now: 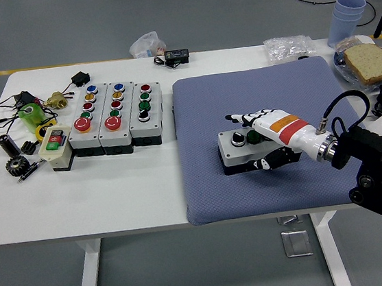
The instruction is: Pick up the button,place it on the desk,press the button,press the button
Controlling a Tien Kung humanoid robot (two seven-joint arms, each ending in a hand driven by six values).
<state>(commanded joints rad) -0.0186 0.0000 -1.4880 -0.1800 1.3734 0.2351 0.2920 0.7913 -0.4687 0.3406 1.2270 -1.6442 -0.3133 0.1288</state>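
Observation:
A small grey button box (234, 149) with a black knob and a green button on top is on the blue mat (254, 87), left of its middle. My right hand (251, 141), white with an orange band, is open around the box. Its fingers (243, 118) lie over the far side and top, and the thumb (266, 163) is just in front of the near side. The hand covers the right part of the box. Whether the box rests on the mat or hangs just above it does not show. No left arm is visible.
Three grey button boxes (115, 117) stand in a row left of the mat, with a red-and-green switch box (55, 146) and small parts beyond. Blue cups (348, 18), bread (372, 64) and a plastic bag (289, 47) sit at the back right. Bare white table (148, 189) lies near left.

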